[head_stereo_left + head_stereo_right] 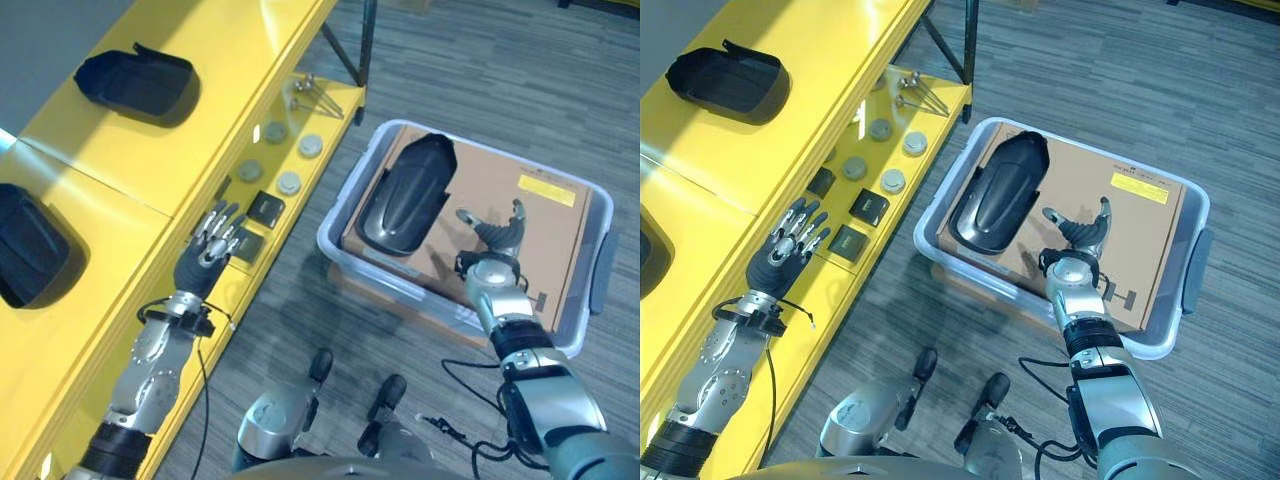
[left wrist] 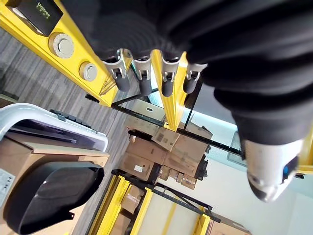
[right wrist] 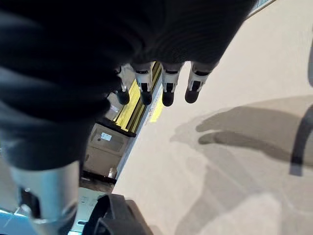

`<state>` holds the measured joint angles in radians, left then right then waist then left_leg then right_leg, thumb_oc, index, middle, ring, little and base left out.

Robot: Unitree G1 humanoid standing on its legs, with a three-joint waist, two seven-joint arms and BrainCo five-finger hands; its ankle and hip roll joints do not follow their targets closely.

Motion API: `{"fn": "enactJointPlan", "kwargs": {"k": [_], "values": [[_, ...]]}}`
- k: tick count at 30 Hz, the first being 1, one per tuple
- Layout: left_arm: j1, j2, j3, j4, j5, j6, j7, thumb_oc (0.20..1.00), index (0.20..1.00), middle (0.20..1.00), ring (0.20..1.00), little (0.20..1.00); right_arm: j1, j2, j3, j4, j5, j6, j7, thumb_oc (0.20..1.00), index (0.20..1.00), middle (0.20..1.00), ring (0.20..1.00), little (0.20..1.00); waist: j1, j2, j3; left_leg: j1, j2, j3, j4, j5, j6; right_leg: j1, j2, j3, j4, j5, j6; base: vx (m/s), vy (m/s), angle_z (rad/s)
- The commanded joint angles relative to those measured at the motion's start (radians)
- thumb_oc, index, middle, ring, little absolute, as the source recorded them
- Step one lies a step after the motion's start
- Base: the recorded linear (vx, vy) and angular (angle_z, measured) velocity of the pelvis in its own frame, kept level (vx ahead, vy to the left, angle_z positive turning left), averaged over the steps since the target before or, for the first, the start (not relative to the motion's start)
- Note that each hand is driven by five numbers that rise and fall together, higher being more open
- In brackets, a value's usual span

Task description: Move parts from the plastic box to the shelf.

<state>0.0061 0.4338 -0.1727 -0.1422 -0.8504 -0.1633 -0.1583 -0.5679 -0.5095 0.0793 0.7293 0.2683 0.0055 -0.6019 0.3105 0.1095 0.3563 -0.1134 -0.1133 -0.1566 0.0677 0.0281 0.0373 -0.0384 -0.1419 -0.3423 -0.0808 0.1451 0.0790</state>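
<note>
With fingers spread and holding nothing, the right hand (image 1: 497,238) is hovering over the cardboard in the plastic box (image 1: 600,262), beside the black part (image 1: 408,195) near its shelf-side edge, whose smooth curved shell could slip from a shallow grasp.

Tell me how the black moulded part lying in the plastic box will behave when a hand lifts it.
The black part looks like a rigid moulded shell, so it should probably keep its shape. Its glossy, rounded back may be slippery for fingertips. It is long and tapered, so gripped at one end it would likely tilt. It lies on bare cardboard, beside the open right hand.
</note>
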Motion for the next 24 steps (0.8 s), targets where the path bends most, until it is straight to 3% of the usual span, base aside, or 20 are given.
{"fn": "enactJointPlan", "kwargs": {"k": [1,15,24], "values": [[-0.009,0.038,-0.033,-0.044,-0.021,-0.076,-0.016,1.000,1.000,1.000,1.000,1.000,-0.052,-0.086,0.072,-0.011,-0.053,-0.013,-0.013,1.000,1.000,1.000,1.000,1.000,0.021,0.000,-0.034,-0.080,0.053,-0.020,0.009,0.007,-0.045,-0.038,-0.095,0.018,0.114,-0.069,0.077,0.02,0.027,0.04],[0.004,0.040,-0.034,-0.047,-0.016,-0.086,-0.021,1.000,1.000,1.000,1.000,1.000,-0.099,-0.095,0.114,0.071,-0.057,-0.009,0.020,1.000,1.000,1.000,1.000,1.000,0.051,0.008,-0.027,-0.062,0.046,-0.039,-0.008,0.006,-0.042,-0.012,-0.109,-0.007,0.097,-0.065,0.086,0.01,0.013,0.05],[0.026,0.041,-0.026,-0.051,-0.017,-0.072,-0.033,1.000,1.000,1.000,1.000,1.000,-0.107,-0.085,0.143,0.086,-0.103,0.073,0.006,1.000,1.000,1.000,1.000,1.000,0.068,0.008,-0.031,-0.049,0.039,-0.049,-0.002,0.001,-0.040,0.009,-0.118,-0.017,0.100,-0.069,0.090,0.04,0.021,0.08]]}}
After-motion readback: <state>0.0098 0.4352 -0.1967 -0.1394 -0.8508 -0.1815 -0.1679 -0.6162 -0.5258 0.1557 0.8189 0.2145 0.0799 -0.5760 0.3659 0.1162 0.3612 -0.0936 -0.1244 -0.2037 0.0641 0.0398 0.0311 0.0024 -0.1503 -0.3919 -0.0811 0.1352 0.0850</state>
